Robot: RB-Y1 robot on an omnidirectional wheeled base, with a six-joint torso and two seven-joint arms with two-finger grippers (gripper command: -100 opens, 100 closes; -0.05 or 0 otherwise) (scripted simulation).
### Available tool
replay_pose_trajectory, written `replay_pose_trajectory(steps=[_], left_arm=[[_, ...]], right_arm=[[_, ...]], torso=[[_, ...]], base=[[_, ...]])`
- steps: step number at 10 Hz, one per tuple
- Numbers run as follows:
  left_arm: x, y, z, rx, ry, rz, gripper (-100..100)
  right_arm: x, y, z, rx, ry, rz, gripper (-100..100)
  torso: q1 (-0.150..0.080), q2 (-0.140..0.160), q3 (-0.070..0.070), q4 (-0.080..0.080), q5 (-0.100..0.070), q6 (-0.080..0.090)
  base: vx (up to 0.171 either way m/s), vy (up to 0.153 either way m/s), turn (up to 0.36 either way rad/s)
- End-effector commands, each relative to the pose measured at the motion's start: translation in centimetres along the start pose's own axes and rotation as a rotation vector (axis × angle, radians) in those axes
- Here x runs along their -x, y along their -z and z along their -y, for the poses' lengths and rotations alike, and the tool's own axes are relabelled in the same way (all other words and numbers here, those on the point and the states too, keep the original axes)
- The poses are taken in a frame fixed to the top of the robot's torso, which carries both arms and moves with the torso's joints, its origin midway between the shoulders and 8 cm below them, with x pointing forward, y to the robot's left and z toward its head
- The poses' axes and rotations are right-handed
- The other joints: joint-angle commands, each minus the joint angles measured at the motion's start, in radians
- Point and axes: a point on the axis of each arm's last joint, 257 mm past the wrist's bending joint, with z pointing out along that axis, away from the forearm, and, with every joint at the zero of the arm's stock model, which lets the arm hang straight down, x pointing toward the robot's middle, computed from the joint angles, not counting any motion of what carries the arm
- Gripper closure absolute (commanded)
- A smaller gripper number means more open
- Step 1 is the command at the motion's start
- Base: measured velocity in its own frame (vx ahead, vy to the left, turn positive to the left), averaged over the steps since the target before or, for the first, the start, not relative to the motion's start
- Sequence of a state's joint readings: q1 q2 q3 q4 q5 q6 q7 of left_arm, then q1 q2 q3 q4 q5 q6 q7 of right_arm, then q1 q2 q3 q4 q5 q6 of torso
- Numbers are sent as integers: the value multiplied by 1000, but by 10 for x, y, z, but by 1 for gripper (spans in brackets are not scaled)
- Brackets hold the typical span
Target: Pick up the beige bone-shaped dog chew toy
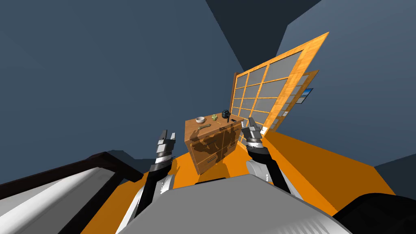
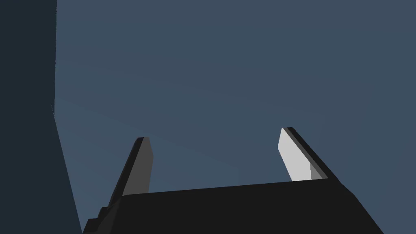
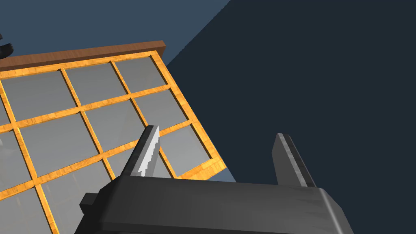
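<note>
Left end effector, right end effector both wide, empty; one probable bone toy atop cabinet.

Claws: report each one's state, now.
Left claw: open, holding nothing.
Right claw: open, holding nothing.

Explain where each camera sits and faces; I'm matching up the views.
Head view: on the head, looking steeply down at the cabinet bearing the bone toy; left gripper and right gripper show.
Left wrist view: on the left hand, facing a blue-grey wall; its open fingers show.
Right wrist view: on the right hand, facing the paned frame; its open fingers show.
Shared: head and right wrist views both show that frame.
</note>
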State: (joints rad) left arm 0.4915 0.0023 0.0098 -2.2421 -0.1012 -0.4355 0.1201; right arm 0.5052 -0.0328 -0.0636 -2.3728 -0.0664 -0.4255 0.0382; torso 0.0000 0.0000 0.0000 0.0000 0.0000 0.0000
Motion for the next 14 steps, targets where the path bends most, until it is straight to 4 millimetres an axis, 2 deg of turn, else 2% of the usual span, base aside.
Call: replay_pose_trajectory(steps=[1,4,11,12,14], left_arm=[[-5,-3,-6,18,-18,-34,-100],[-14,-16,-26,69,-60,-94,-100],[-20,-36,-63,183,-113,-122,-100],[-24,-45,-67,188,-130,-131,-100],[-22,-44,-76,221,-132,-126,-100]], right_arm=[[0,0,0,0,0,0,0],[0,0,0,0,0,0,0],[0,0,0,0,0,0,0],[0,0,0,0,0,0,0],[0,0,0,0,0,0,0]], torso=[[0,0,0,0,0,0],[-1,1,1,0,0,0],[-1,1,1,0,0,0],[-1,1,1,0,0,0],[-1,1,1,0,0,0]], base=[[-5,-7,39],[-23,-20,76],[-21,-15,57],[-27,-19,98],[-19,-16,26]])
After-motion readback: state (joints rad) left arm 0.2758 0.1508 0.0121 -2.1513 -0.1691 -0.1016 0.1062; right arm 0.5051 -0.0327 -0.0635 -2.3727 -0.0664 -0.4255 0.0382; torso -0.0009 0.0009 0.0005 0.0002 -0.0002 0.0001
